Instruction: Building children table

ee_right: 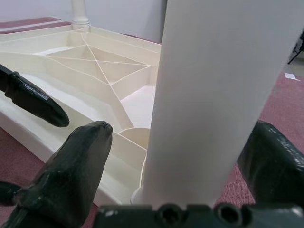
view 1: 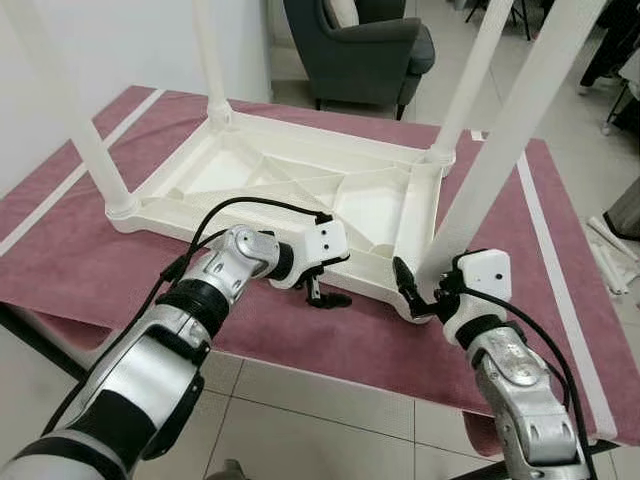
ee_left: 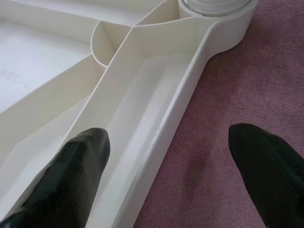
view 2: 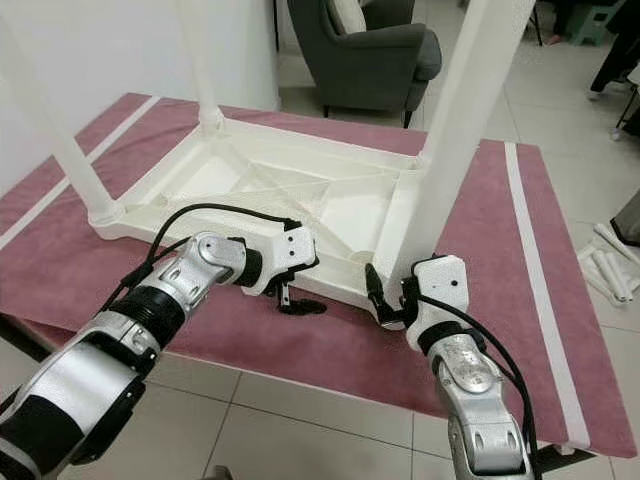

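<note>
A white plastic children's table [view 1: 300, 180] lies upside down on a maroon-covered worktop [view 1: 350, 345], all of its legs pointing up. My left gripper [view 1: 326, 296] is open at the table's front rim [ee_left: 161, 137]. One finger [ee_left: 80, 166] is over the ribbed underside and the other [ee_left: 266, 166] is over the cloth. My right gripper [view 1: 424, 296] stands around the base of the near-right leg [view 1: 500, 150], at the front corner. Its fingers [ee_right: 80, 166] flank the leg [ee_right: 213, 95], with a gap showing on one side.
The other legs [view 1: 75, 110] [view 1: 210, 60] [view 1: 475, 70] rise at the remaining corners. A dark grey armchair [view 1: 365, 50] stands beyond the worktop. White tubes [view 2: 610, 262] lie on the tiled floor to the right. The worktop's front edge [view 1: 330, 378] is close to my arms.
</note>
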